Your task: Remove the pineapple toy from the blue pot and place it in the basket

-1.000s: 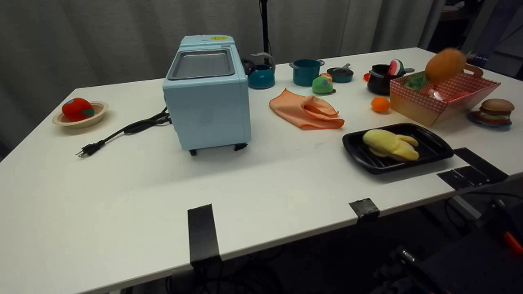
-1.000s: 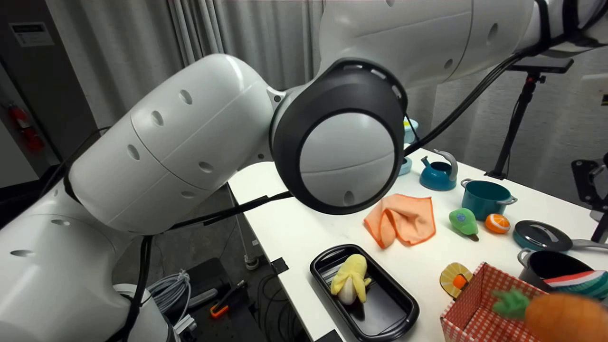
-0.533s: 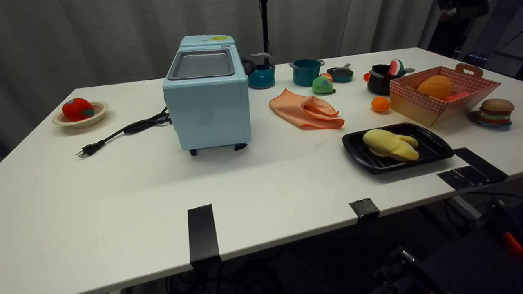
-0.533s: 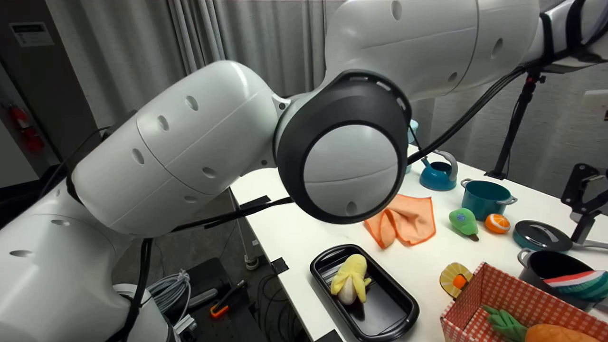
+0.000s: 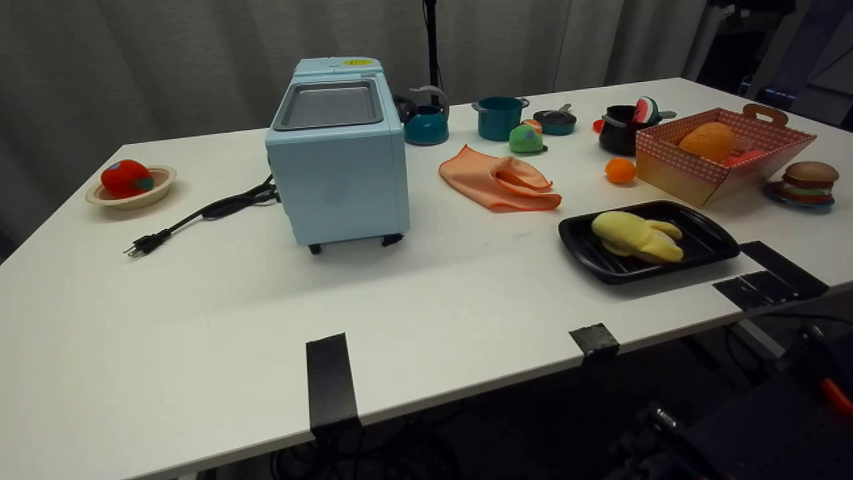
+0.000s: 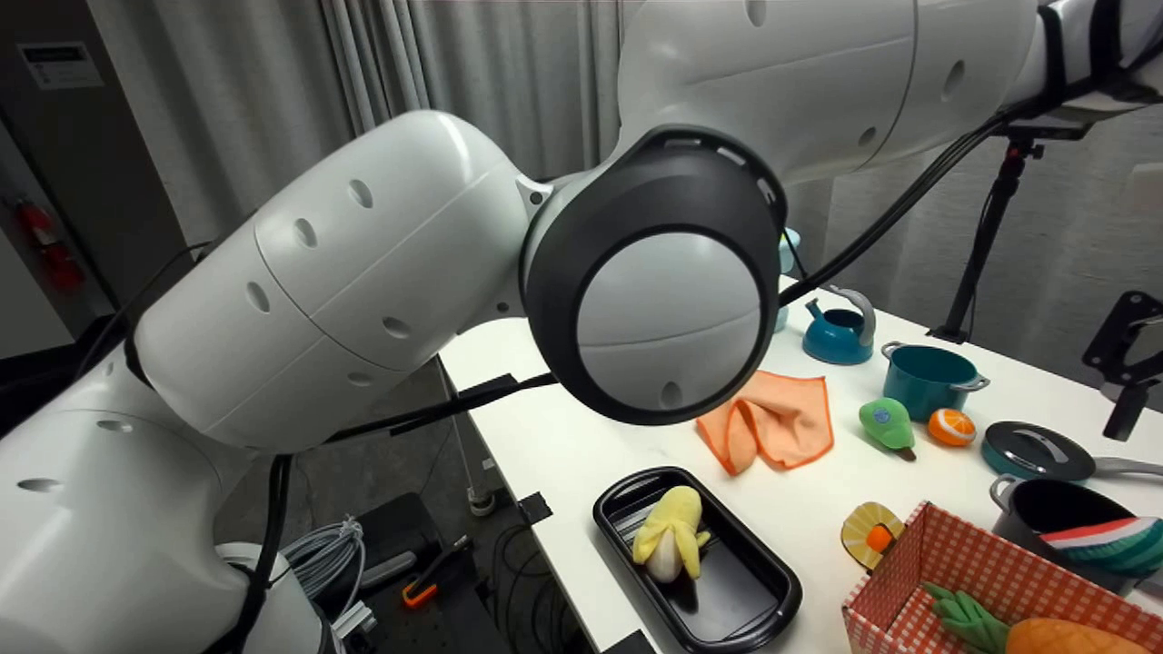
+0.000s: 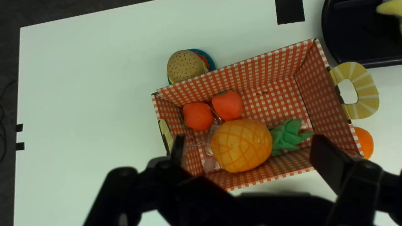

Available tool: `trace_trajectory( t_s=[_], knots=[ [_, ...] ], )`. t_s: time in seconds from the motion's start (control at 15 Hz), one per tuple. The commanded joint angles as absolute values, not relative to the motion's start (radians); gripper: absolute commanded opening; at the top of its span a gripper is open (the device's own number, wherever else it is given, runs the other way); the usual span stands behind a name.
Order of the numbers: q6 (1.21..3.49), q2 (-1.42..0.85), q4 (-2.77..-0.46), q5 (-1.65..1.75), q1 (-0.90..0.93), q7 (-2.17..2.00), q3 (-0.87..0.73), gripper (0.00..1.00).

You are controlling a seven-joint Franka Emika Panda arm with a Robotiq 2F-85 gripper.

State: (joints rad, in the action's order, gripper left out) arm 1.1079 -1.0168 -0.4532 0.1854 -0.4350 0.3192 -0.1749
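Note:
The pineapple toy (image 7: 241,146) lies on its side inside the red-checked basket (image 7: 323,97), its green leaves pointing towards the handled end. Only its orange body (image 5: 708,141) shows over the basket rim in an exterior view. Two red toy fruits (image 7: 198,116) share the basket. Above it hangs my gripper (image 7: 249,142), jaws spread wide, with nothing held; the pineapple is seen below, between the fingers. One black finger (image 6: 1128,411) shows at the right edge of an exterior view. Nothing shows inside the blue pot (image 6: 929,381), which stands farther back on the table.
A black tray (image 6: 736,599) with a toy banana stands near the basket. A burger (image 7: 185,66) and an orange ball (image 7: 365,142) lie beside it. A dark pot (image 5: 620,137) holds a watermelon piece. An orange cloth (image 5: 493,180) and light-blue appliance (image 5: 340,180) stand farther off.
One second ago the pineapple was in the air over the basket; now it rests inside. The gripper has opened and let it go. The arm dipped slightly, then rose a little.

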Motion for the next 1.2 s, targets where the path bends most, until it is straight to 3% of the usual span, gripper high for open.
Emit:
trace_trajectory(
  t_s=[0.0, 1.13],
  knots=[
    [1.173, -0.988, -0.446, 0.153, -0.450, 0.329, -0.149, 1.00],
    [1.337, -0.883, -0.465, -0.003, -0.471, 0.282, -0.079, 1.00]
  ],
)
